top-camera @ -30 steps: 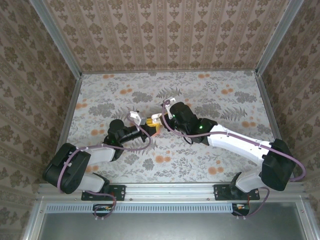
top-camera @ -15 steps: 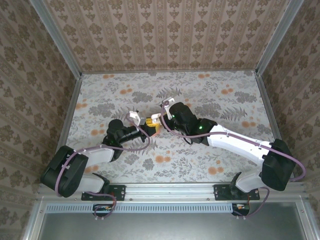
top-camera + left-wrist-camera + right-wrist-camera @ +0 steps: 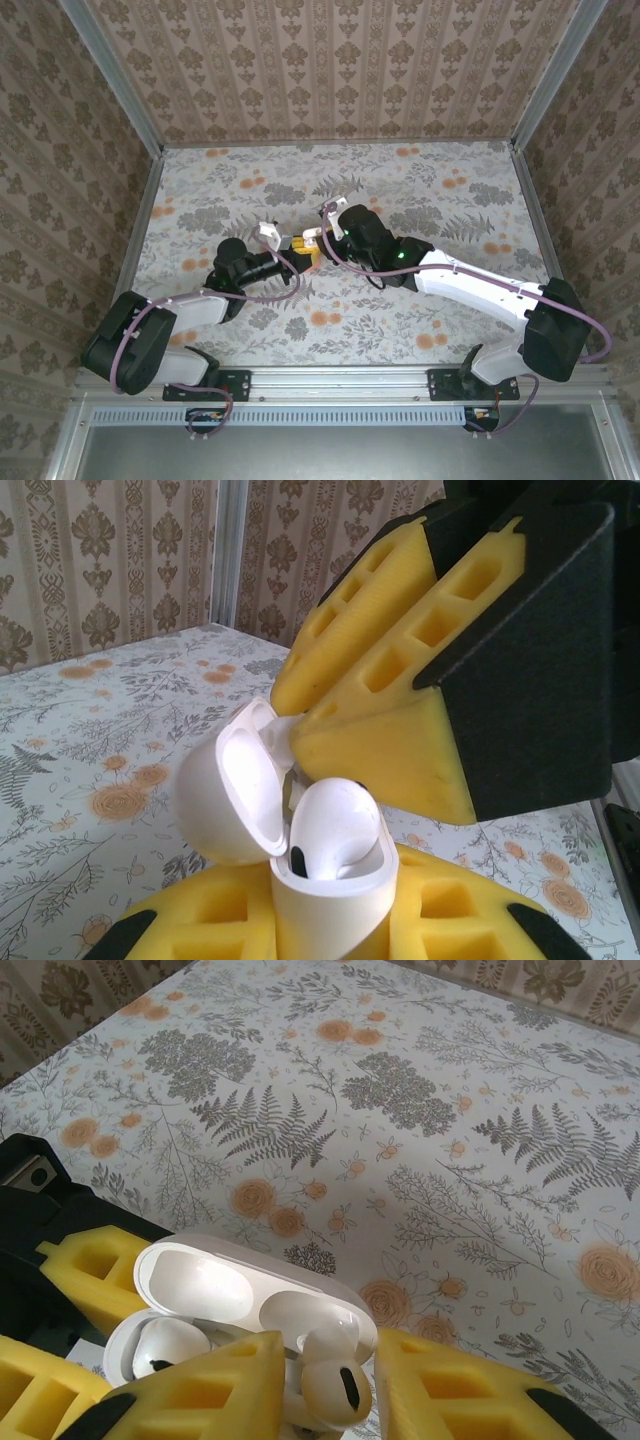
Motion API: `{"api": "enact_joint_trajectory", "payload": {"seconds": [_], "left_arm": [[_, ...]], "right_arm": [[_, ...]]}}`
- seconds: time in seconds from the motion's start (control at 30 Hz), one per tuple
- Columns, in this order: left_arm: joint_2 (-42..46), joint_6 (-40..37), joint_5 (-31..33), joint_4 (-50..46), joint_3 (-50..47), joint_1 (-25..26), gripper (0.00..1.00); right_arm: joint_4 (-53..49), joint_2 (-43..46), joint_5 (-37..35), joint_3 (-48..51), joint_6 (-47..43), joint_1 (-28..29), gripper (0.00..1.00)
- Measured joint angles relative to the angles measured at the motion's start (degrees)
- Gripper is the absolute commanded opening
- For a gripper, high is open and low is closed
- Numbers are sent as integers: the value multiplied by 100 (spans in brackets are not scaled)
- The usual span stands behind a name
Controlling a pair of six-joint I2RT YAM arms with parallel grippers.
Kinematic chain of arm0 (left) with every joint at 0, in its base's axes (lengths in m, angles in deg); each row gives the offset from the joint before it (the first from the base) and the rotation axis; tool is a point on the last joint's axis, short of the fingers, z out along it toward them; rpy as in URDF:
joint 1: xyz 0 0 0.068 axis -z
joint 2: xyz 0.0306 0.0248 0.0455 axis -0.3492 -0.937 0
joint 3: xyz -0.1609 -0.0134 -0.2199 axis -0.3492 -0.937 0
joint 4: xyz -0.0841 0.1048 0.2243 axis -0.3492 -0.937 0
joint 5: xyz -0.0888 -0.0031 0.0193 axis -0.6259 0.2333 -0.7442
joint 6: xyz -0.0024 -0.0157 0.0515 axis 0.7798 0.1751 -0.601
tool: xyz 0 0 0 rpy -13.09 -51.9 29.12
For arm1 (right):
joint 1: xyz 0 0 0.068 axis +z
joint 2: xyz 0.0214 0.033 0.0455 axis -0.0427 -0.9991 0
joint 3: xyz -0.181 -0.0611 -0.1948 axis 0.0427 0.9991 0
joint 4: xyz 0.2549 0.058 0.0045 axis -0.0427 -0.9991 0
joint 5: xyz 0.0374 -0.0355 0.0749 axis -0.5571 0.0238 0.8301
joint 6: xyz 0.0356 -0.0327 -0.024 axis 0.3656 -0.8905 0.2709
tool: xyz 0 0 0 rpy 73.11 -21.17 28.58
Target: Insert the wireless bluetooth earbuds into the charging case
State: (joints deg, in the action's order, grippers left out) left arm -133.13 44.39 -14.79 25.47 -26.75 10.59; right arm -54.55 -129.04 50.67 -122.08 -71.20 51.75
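1. Floral-print desk (image 3: pixel 420 190) in grey and orange, boxed in by walls of brown damask wallpaper (image 3: pixel 330 70).
2. Near the middle of the desk, left claw (image 3: pixel 325 925) and right claw (image 3: pixel 330 1400) tip to tip, both with yellow foam pads on black fingers.
3. Left claw clamped on the glossy white pebble-shaped plastic charging case (image 3: pixel 235 800), gripped between its pads, lid swung open.
4. Inside the case, one small white plastic earbud (image 3: pixel 335 820) seated in its well, rounded head up.
5. Right claw directly over the open case, with a second small white plastic earbud (image 3: pixel 330 1390) between its pads at the mouth of the other well, just beside the raised lid.
6. Pads of the right claw close on either side of that second earbud; pressing it or barely apart from it, cannot tell.
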Motion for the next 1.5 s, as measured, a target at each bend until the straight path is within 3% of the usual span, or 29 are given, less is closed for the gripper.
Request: {"api": "enact_joint_trajectory", "payload": {"seconds": [1.07, 1.5], "left_arm": [[-20, -2, 35, -50, 15, 0, 12], [-20, -4, 61, -50, 15, 0, 13]], "right_arm": [[33, -26, 81, -9, 328, -17, 51], [46, -20, 83, -9, 350, -37, 53]]}}
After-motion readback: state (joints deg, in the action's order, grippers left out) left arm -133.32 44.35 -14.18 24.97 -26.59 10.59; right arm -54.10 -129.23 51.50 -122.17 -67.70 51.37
